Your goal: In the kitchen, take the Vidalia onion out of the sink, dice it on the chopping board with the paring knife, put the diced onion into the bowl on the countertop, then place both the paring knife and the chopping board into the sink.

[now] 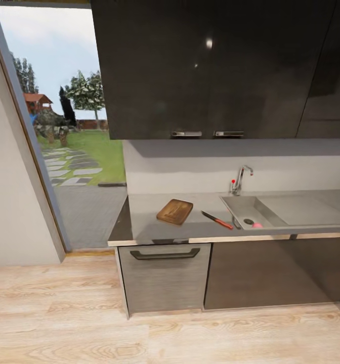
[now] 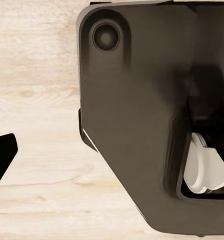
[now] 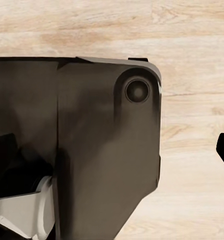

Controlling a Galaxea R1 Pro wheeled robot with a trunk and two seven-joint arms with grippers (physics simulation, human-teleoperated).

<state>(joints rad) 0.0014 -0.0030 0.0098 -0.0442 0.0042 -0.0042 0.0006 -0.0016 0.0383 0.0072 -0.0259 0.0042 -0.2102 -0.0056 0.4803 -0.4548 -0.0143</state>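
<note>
Both wrist views look down past the robot's dark base [image 2: 142,125] at pale wood floor [image 3: 192,30]; whether either gripper's fingers are spread or closed cannot be told. On the countertop [image 1: 139,222] the chopping board [image 1: 175,211] lies near the paring knife [image 1: 217,220], beside the sink [image 1: 261,210], where a pinkish onion [image 1: 257,225] rests by the drain.

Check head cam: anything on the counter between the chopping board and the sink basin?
Yes, in the head view the paring knife lies on the countertop between the chopping board and the sink, touching neither.
</note>
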